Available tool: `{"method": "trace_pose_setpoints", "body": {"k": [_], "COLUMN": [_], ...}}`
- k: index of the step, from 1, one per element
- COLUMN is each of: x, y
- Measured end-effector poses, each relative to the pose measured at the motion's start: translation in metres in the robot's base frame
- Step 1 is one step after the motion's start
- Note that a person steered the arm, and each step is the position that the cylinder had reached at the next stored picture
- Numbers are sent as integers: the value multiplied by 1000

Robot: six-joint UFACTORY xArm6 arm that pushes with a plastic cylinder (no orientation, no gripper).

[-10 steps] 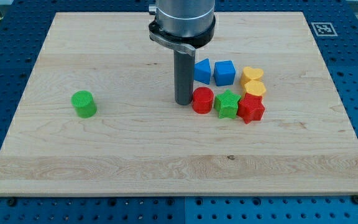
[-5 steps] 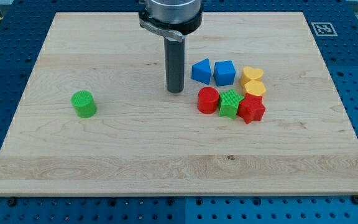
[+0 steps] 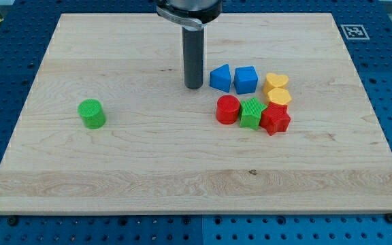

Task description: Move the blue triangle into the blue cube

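Note:
The blue triangle (image 3: 220, 77) lies on the wooden board (image 3: 148, 163), right of centre. The blue cube (image 3: 246, 79) stands just to its right, almost touching it. My tip (image 3: 193, 86) rests on the board just left of the blue triangle, with a small gap between them. The dark rod rises from the tip to the view's top edge.
A red cylinder (image 3: 228, 109), a green star (image 3: 252, 113) and a red star-like block (image 3: 275, 118) sit in a row below the blue blocks. Two yellow blocks (image 3: 276, 82) (image 3: 279, 96) lie right of the cube. A green cylinder (image 3: 92, 113) stands alone at the left.
My tip has moved from beside the red cylinder towards the view's top, ending just left of the blue triangle. The red cylinder and green star shifted slightly early on.

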State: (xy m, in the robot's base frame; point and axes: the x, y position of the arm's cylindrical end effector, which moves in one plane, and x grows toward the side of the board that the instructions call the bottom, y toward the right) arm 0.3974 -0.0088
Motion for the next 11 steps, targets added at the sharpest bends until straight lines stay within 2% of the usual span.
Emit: {"method": "trace_pose_setpoints", "body": {"k": [11], "x": [-8], "y": [31]}}
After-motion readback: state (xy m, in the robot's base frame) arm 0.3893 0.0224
